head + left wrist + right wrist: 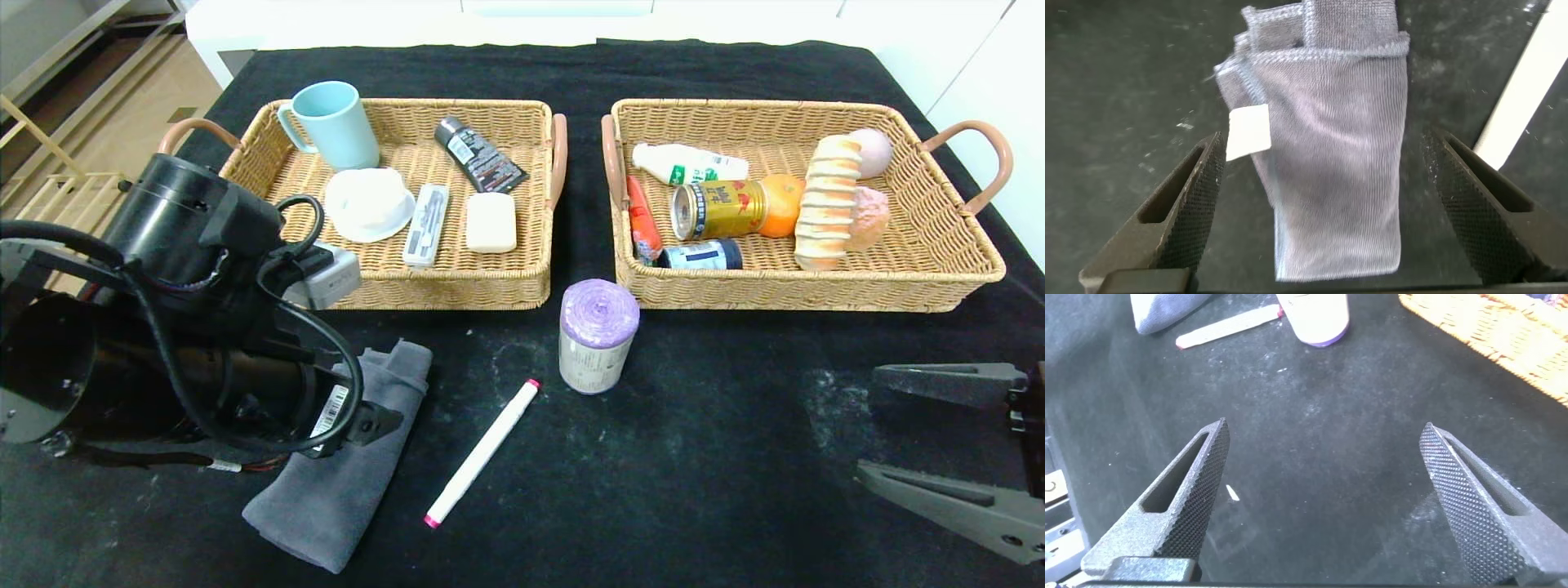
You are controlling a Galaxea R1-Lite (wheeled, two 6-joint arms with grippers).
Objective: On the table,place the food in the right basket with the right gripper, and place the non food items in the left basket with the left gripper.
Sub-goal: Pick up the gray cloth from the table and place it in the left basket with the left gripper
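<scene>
Bright, even overhead light fills the head view, washing the white surfaces along the top edge close to blown-out while the black tablecloth (735, 457) stays dark and shows pale scuffs. Shadows are soft and short beneath the left basket (457, 286) and the purple roll (598, 335). A mild sheen sits on the gold can (718, 209). In the left wrist view the grey cloth (1331, 163) is slightly soft. In the right wrist view, glare washes out the wicker basket at upper right.

black table (735, 457) | two baskets (457, 286) (816, 290) | cloth (343, 490) | marker (482, 452) | purple roll (598, 336)
</scene>
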